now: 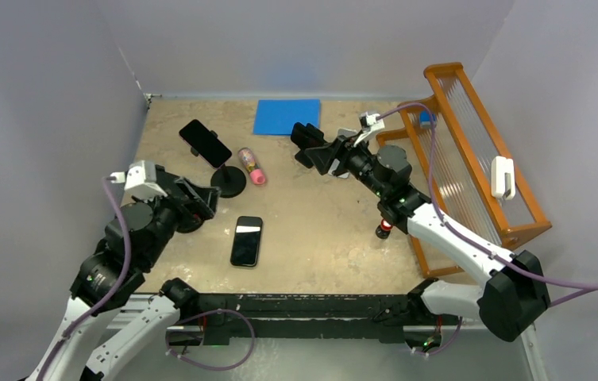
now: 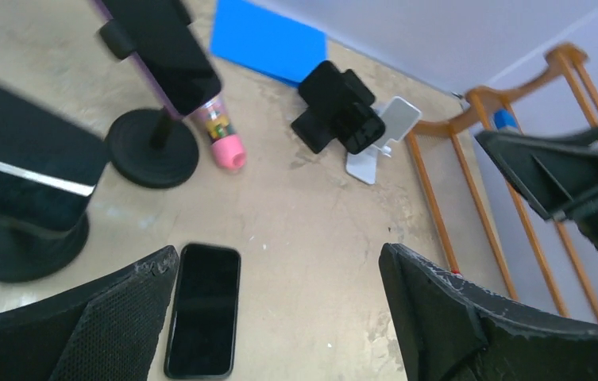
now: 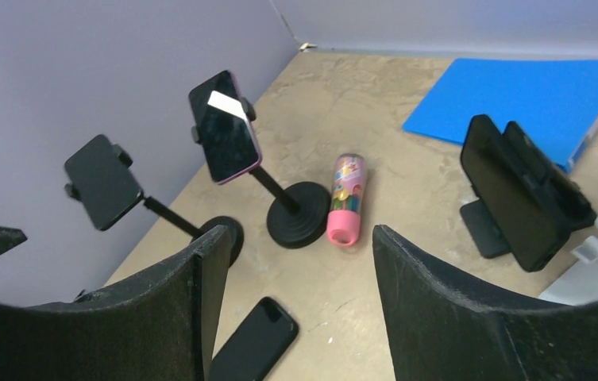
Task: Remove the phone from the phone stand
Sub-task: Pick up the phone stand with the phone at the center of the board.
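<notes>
A purple-cased phone [image 1: 206, 143] is clamped on a black pole stand [image 1: 229, 183]; it also shows in the left wrist view [image 2: 167, 49] and the right wrist view [image 3: 224, 127]. A second clamped phone [image 3: 103, 181] stands on a pole stand nearer the left wall. A third black phone [image 3: 510, 194] leans on a low black desk stand [image 1: 308, 140]. Another phone [image 1: 247, 240] lies flat on the table. My left gripper [image 1: 200, 200] is open and empty beside the pole stands. My right gripper [image 1: 321, 152] is open and empty, above the desk stand.
A pink bottle [image 1: 252, 167] lies by the pole stand's base. A blue pad [image 1: 287, 116] lies at the back. A white stand [image 2: 381, 141] sits right of the desk stand. An orange rack [image 1: 470, 143] runs along the right side.
</notes>
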You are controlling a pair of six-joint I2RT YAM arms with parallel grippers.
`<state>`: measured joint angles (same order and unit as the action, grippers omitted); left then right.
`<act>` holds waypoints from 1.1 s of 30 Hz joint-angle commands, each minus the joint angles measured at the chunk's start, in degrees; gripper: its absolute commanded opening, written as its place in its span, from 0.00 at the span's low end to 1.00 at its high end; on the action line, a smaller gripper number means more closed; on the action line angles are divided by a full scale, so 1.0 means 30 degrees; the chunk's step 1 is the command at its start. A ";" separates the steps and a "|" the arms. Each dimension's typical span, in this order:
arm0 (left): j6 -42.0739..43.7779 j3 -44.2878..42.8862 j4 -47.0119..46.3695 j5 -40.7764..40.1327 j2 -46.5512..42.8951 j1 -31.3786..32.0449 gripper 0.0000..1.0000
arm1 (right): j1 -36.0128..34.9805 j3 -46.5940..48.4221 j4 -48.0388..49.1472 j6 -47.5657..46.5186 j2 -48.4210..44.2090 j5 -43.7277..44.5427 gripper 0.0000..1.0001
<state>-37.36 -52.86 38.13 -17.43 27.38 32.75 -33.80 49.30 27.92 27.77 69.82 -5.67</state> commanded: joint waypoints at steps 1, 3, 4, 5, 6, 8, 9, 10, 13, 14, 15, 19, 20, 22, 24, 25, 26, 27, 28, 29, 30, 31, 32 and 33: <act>-0.5590 -0.2130 0.6384 -0.2793 0.1049 0.0026 0.97 | -0.0053 -0.0530 0.1790 0.0829 -0.1152 -0.1546 0.68; -0.6581 -0.2502 0.7690 -0.3019 0.1891 0.0036 0.97 | -0.0042 -0.0531 0.1649 0.0873 -0.1290 -0.1839 0.68; -0.6770 -0.2576 0.8110 -0.3134 0.2337 0.0050 0.97 | -0.0060 -0.0503 0.1532 0.0861 -0.1362 -0.1978 0.68; -0.6820 -0.2610 0.8383 -0.3101 0.2752 0.0055 0.97 | -0.0058 -0.0496 0.1437 0.0878 -0.1426 -0.2094 0.68; -0.6837 -0.2582 0.8475 -0.2917 0.3064 0.0060 0.96 | -0.0058 -0.0481 0.1392 0.0891 -0.1564 -0.2204 0.68; -0.6833 -0.2476 0.8316 -0.2441 0.3381 0.0057 0.96 | -0.0056 -0.0608 0.1315 0.0949 -0.1795 -0.2366 0.68; -0.6839 -0.2393 0.8170 -0.2311 0.3490 0.0034 0.96 | -0.0062 -0.0659 0.1300 0.0944 -0.1938 -0.2395 0.67; -0.6898 -0.2364 0.8198 -0.2280 0.3625 0.0035 0.96 | -0.0044 -0.0717 0.1273 0.0943 -0.2073 -0.2388 0.67; -0.6952 -0.2254 0.8207 -0.2362 0.4369 0.0054 0.95 | -0.0041 -0.0830 0.1240 0.0993 -0.2384 -0.2438 0.67; -0.7062 -0.2204 0.8208 -0.2367 0.4679 0.0041 0.95 | -0.0060 -0.0837 0.1250 0.1012 -0.2458 -0.2488 0.67; -0.7182 -0.2165 0.8212 -0.2364 0.4945 0.0036 0.95 | -0.0044 -0.0824 0.1263 0.1007 -0.2534 -0.2550 0.67; -0.7825 -0.2010 0.8269 -0.3294 0.5191 0.0038 0.95 | -0.0041 -0.0926 0.1267 0.0981 -0.2854 -0.2592 0.67; -0.7911 -0.2034 0.8318 -0.3677 0.5050 0.0032 0.95 | -0.0041 -0.0952 0.1265 0.0970 -0.2916 -0.2592 0.67; -0.7964 -0.2038 0.8339 -0.4401 0.4755 0.0036 0.95 | -0.0050 -0.1047 0.1316 0.0992 -0.3013 -0.2710 0.67; -0.7752 -0.2012 0.8186 -0.4892 0.4842 0.0037 0.95 | -0.0043 -0.1137 0.1432 0.1100 -0.3030 -0.2913 0.67; -0.7653 -0.2071 0.8044 -0.4899 0.5061 0.0014 0.94 | -0.0042 -0.1202 0.1524 0.1171 -0.3012 -0.3002 0.67; -0.7534 -0.2115 0.7778 -0.4695 0.5356 0.0029 0.94 | -0.0041 -0.1213 0.1605 0.1195 -0.3002 -0.3072 0.67; -0.7369 -0.2124 0.7367 -0.4497 0.5612 0.0020 0.94 | -0.0060 -0.1248 0.1644 0.1205 -0.3001 -0.3110 0.67; -0.7144 -0.2104 0.6777 -0.4249 0.5827 0.0004 0.94 | -0.0051 -0.1271 0.1627 0.1214 -0.3015 -0.3140 0.67; -0.6804 -0.2086 0.6235 -0.4009 0.5990 -0.0002 0.94 | -0.0050 -0.1270 0.1621 0.1197 -0.3043 -0.3147 0.67; -0.6604 -0.2194 0.5837 -0.3818 0.6167 0.0001 0.94 | -0.0042 -0.1299 0.1620 0.1198 -0.3094 -0.3174 0.67; -0.6565 -0.2413 0.5759 -0.3768 0.6298 -0.0017 0.94 | -0.0045 -0.1288 0.1591 0.1220 -0.3151 -0.3199 0.67; -0.6501 -0.2682 0.5822 -0.3821 0.6297 0.0007 0.94 | -0.0042 -0.1334 0.1562 0.1212 -0.3235 -0.3206 0.67; -0.6530 -0.2950 0.6126 -0.4102 0.6184 0.0010 0.94 | -0.0049 -0.1319 0.1521 0.1211 -0.3323 -0.3245 0.67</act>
<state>-58.74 -58.83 59.57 -28.91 45.60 32.75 -33.80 45.36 29.67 31.05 61.87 -13.47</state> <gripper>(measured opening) 0.946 0.677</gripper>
